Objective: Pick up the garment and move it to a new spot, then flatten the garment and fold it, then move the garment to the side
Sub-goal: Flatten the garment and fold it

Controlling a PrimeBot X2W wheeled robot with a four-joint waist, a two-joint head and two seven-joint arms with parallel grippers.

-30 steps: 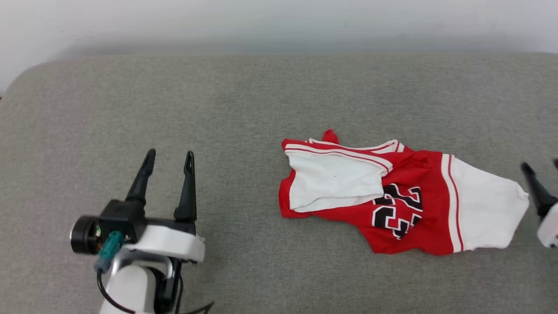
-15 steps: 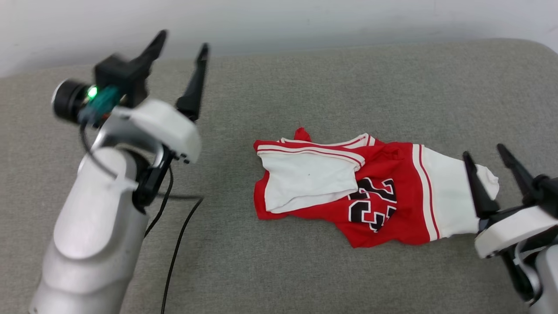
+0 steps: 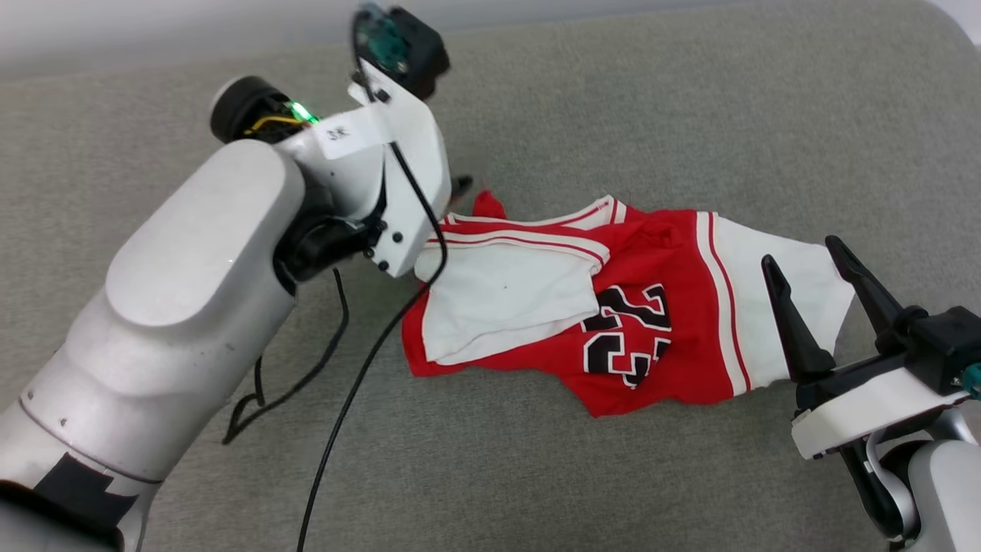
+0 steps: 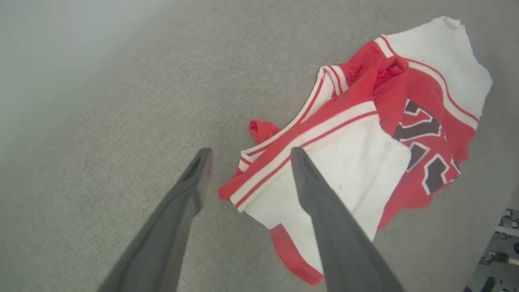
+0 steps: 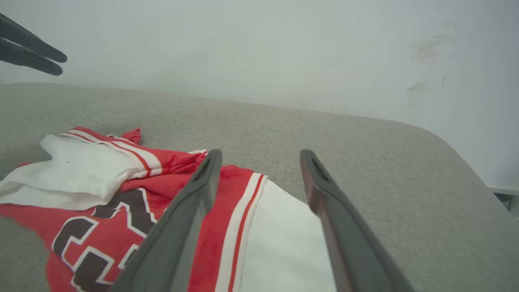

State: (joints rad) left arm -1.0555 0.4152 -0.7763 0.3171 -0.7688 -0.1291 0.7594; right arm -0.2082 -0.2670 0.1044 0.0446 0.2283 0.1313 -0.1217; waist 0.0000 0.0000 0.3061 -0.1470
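at the left the pale left forearm [image 3: 191, 307] reaches over the grey upholstered surface [image 3: 690, 92], a black cable [image 3: 360, 383] trailing under it; the left gripper [image 4: 250, 151] has its fingers spread wide and holds nothing, and hangs over the garment's left end, one finger above bare upholstery, the other above the striped trim.

the garment [image 3: 628, 307] lies crumpled in the middle of the surface, a little toward the right; its long axis runs sleeve to sleeve, left to right in the head view and dipping slightly nearer at the right end; the left white sleeve [image 3: 506, 299] is folded over onto the red front, half covering the black number [image 3: 625, 345], which sits askew; which edge is neck and which is hem i cannot tell.

it looks light, limp and thin, likely to sag and bunch when lifted, not fragile; the best holds seem to be the two ends, pinching the doubled trim at the left and the sleeve edge at the right.

at the right the right gripper [image 3: 799, 251] is also empty, fingers parted, just over the flat right sleeve [image 3: 774, 307].
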